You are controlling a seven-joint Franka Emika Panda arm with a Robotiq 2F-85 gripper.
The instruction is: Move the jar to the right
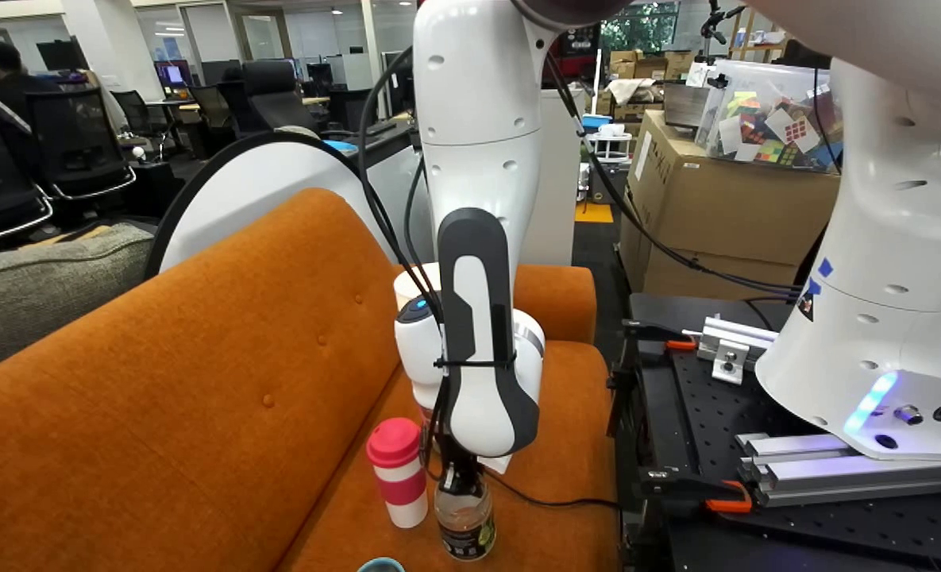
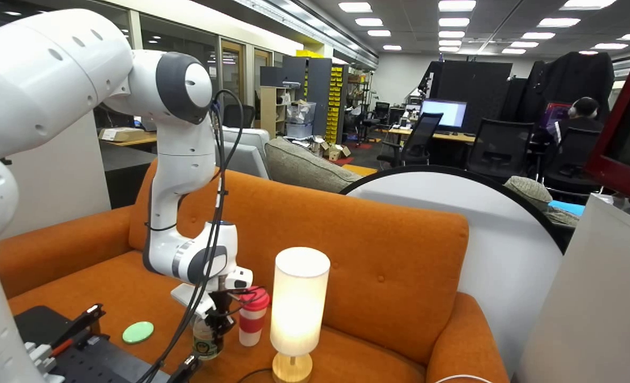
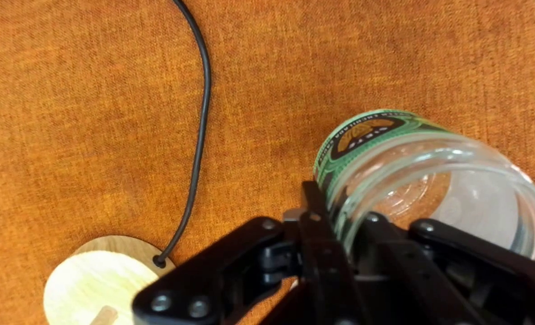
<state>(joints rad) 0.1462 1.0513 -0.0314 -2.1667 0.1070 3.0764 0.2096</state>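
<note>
Wrist view: one tool point(image 3: 343, 211) pinches one jar point(image 3: 407, 158) by the rim, near one cable point(image 3: 203, 113).

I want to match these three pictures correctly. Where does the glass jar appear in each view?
In an exterior view: glass jar, bottom centre.
In an exterior view: glass jar, low, left of centre.
Wrist view: glass jar, right half, seen from above.
Shared landmark: orange sofa, visible in all three.
</note>
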